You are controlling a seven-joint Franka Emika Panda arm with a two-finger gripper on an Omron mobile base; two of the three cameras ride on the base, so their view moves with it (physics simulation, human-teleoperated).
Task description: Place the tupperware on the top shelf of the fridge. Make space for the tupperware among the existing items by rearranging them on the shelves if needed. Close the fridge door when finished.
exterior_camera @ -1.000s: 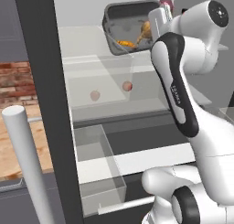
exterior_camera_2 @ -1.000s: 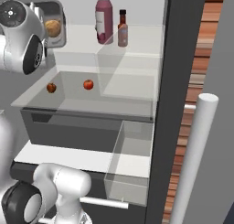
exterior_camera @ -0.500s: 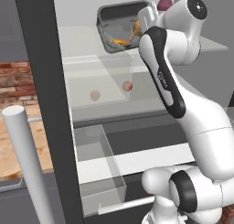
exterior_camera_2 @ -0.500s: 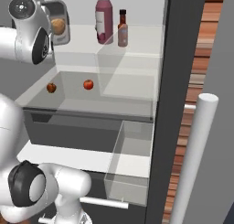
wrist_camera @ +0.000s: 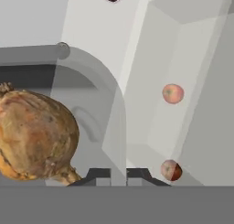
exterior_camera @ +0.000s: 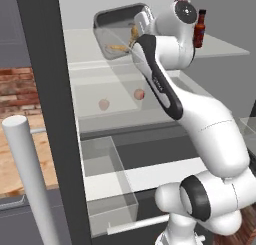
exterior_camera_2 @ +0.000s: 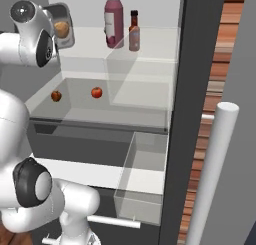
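The tupperware [exterior_camera: 120, 31], a grey open-topped tub, is held up in the air at the left end of the top shelf [exterior_camera: 220, 48], tipped so its opening faces outward; inside it lies browned, roasted-looking food [wrist_camera: 36, 136]. The gripper [wrist_camera: 118, 173] has its fingers pinched nearly together on the tub's rim. On the top shelf of the fridge [exterior_camera_2: 192, 114] stand two bottles side by side: one tall pinkish-red bottle [exterior_camera_2: 114, 19] with a dark cap and one smaller reddish-brown sauce bottle [exterior_camera_2: 134, 31] with a dark cap; each carries a label, too small to read. On the shelf below lie two small red round fruits [exterior_camera_2: 96, 92], apart from each other. One clear bin [exterior_camera_2: 142, 176] hangs on the inner face of the open fridge door [exterior_camera_2: 235, 89], and a second clear bin [exterior_camera: 107, 184] on the other door; whether either holds anything cannot be told. Each door shows one white bar handle [exterior_camera_2: 212, 174].
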